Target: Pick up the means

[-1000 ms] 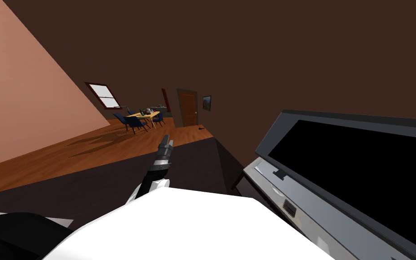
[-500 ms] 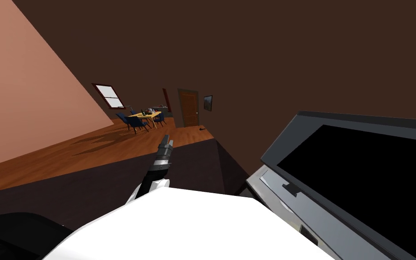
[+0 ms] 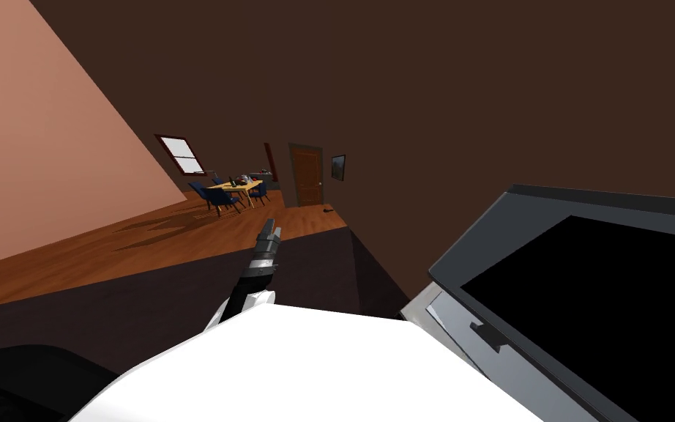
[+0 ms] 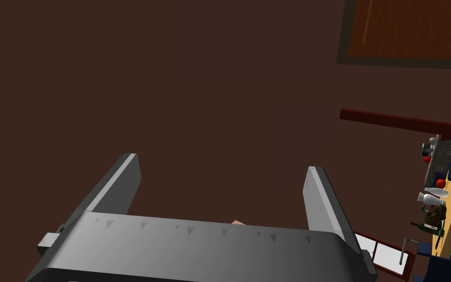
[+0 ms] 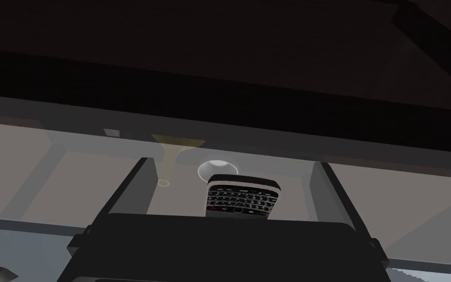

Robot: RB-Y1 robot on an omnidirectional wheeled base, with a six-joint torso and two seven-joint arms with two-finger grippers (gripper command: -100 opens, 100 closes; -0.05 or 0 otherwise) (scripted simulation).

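Right wrist view: the right gripper (image 5: 230,162), fingers released, straddles a keypad phone (image 5: 241,196) lying on a grey surface (image 5: 87,191), not touching it. The left gripper (image 4: 222,164) has its fingers released, empty.

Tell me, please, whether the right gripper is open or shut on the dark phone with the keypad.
Open: the fingers of the right gripper stand wide apart, and the dark keypad phone sits between them, touching neither.

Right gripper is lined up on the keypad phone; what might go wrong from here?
1. The phone sits loose inside the open right gripper; closing may skew it.
2. A white round object and a yellowish funnel shape lie just beyond; advancing may knock them.
3. A dark band behind them may obstruct lifting.
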